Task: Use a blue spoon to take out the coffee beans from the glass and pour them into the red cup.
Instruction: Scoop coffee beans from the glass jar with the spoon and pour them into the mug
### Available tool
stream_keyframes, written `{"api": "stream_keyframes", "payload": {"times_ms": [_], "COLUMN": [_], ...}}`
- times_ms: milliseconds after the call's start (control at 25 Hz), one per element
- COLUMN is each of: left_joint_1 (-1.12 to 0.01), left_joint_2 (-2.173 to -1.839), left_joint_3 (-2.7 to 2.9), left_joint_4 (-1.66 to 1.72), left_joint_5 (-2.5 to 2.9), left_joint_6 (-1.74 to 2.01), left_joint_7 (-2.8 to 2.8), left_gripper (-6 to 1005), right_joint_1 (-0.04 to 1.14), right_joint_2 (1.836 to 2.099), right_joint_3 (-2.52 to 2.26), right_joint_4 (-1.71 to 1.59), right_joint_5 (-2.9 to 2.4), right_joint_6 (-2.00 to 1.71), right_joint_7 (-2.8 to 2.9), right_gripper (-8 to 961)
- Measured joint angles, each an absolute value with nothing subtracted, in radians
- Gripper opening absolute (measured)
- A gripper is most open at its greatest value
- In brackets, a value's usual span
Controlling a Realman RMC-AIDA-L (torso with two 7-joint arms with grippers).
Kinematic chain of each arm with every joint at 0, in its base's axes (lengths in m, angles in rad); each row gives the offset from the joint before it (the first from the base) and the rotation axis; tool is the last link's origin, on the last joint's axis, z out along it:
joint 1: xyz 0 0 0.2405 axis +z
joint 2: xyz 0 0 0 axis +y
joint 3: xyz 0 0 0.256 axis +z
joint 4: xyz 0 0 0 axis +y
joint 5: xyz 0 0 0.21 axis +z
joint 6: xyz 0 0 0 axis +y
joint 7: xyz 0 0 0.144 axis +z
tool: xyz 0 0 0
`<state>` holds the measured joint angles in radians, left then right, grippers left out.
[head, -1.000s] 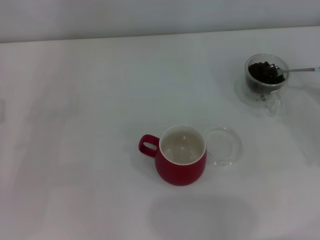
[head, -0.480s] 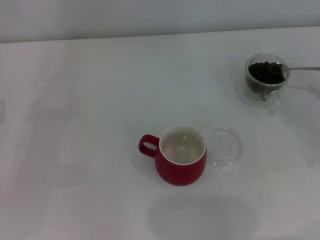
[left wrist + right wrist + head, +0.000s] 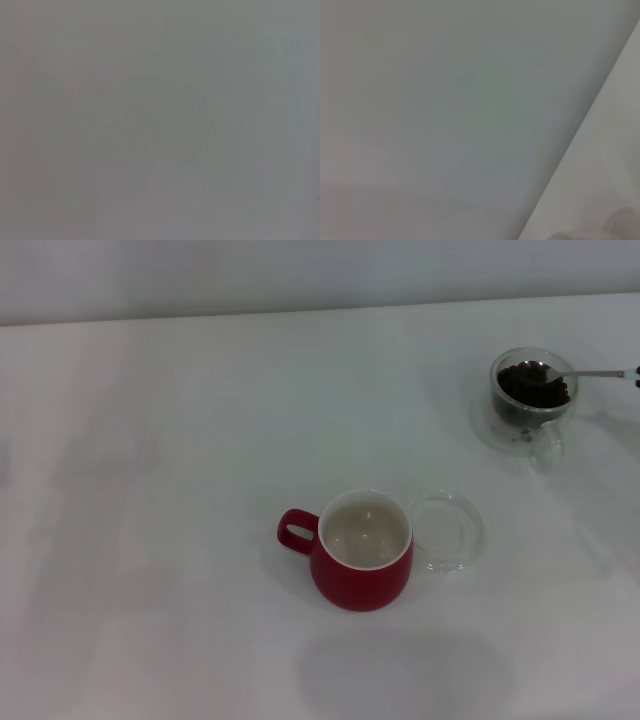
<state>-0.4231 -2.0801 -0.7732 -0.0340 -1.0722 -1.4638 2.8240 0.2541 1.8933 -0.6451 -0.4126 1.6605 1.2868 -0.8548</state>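
Fingers unseen; blue spoon point(image 3: 585, 373) in glass point(image 3: 530, 418), white table point(image 3: 200, 490), pale wall point(image 3: 300, 275).

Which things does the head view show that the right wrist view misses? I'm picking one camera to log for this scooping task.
Only the head view shows the task's things: the red cup, cream inside with no beans visible, a clear saucer beside it, and the glass of beans with the spoon, held by the right gripper, scooping in it, its handle running off the right edge. Only the right wrist view shows a slanted pale edge over blank grey, nothing nameable. Both share only plain pale surface; neither shows a gripper clearly.
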Motion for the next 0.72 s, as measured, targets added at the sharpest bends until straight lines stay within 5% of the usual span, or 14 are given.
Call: {"api": "stream_keyframes", "payload": {"times_ms": [720], "left_joint_1": [-0.419], "left_joint_2": [-2.079], "left_joint_3": [-0.773], "left_joint_4": [-0.019], "left_joint_5": [-1.077], "left_joint_6": [-1.458], "left_joint_7": [2.824], "left_gripper": [503], "right_joint_1": [0.273], "right_joint_2": [1.950], "right_joint_3": [-0.663], "right_joint_4": [-0.468], "right_joint_5": [1.577], "right_joint_6": [1.483], "right_joint_7": [-0.907], "right_gripper": [141]}}
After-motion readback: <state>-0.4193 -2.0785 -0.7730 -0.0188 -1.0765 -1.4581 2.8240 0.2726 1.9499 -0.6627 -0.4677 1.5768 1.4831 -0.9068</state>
